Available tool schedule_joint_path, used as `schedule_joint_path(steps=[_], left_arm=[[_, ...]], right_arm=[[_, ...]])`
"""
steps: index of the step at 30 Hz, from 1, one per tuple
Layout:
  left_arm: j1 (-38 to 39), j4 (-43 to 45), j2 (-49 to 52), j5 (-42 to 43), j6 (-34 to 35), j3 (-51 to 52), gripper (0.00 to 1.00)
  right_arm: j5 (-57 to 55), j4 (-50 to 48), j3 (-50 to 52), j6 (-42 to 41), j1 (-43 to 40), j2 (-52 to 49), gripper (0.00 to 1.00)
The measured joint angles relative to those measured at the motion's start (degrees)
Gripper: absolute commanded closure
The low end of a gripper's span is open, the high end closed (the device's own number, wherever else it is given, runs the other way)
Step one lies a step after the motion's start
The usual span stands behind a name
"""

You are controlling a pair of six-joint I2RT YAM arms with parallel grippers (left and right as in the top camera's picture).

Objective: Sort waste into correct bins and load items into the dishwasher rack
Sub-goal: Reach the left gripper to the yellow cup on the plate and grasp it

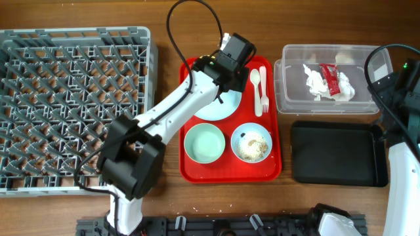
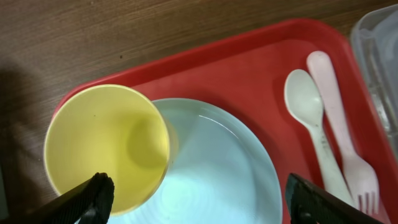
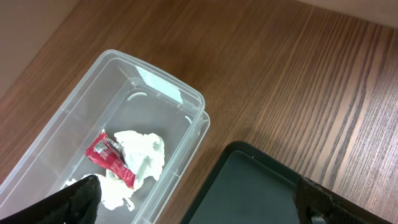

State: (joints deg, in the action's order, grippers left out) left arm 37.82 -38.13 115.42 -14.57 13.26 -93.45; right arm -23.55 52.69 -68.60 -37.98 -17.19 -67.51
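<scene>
The yellow cup (image 2: 106,149) stands on the pale blue plate (image 2: 217,168) at the back left of the red serving tray (image 1: 230,170). My left gripper (image 2: 202,199) hangs open over the plate, its left fingertip (image 2: 93,196) at the cup's near rim and nothing between the jaws. A white spoon (image 2: 308,118) and fork (image 2: 345,143) lie to the right. One bowl (image 1: 205,143) is empty; the other (image 1: 252,143) holds rice scraps. The clear tub (image 3: 143,106) holds the red packet (image 3: 109,158) and napkin (image 3: 140,155). My right gripper (image 3: 202,199) is open above the gap between tub and black tray (image 3: 261,186).
The grey dishwasher rack (image 1: 72,105) fills the left of the table, with no items in it. The left arm (image 1: 170,111) stretches diagonally from the front edge to the red tray. Bare wood lies between the rack, the tray and the bins.
</scene>
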Motion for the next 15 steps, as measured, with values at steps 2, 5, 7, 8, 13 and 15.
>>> schedule_joint_path(steps=[2, 5, 7, 8, 13, 15], left_arm=[[0.0, 0.2, 2.0, -0.4, -0.2, 0.0, 0.13], [-0.1, 0.3, 3.0, -0.6, -0.3, 0.0, 0.16], [-0.1, 0.3, 3.0, -0.6, -0.4, 0.0, 0.15], [-0.1, 0.5, 3.0, -0.6, -0.4, 0.0, 0.15], [-0.1, 1.2, 3.0, -0.6, -0.4, 0.0, 0.15], [-0.2, 1.4, 3.0, -0.6, -0.4, 0.0, 0.16]], right_arm=[[0.0, 0.0, 0.0, 0.0, 0.0, 0.0, 0.0], [0.0, 0.0, 0.0, 0.0, 0.0, 0.0, 0.0], [0.0, 0.0, 0.0, 0.0, 0.0, 0.0, 0.0], [0.0, 0.0, 0.0, 0.0, 0.0, 0.0, 0.0], [0.0, 0.0, 0.0, 0.0, 0.0, 0.0, 0.0], [0.0, 0.0, 0.0, 0.0, 0.0, 0.0, 0.0]])
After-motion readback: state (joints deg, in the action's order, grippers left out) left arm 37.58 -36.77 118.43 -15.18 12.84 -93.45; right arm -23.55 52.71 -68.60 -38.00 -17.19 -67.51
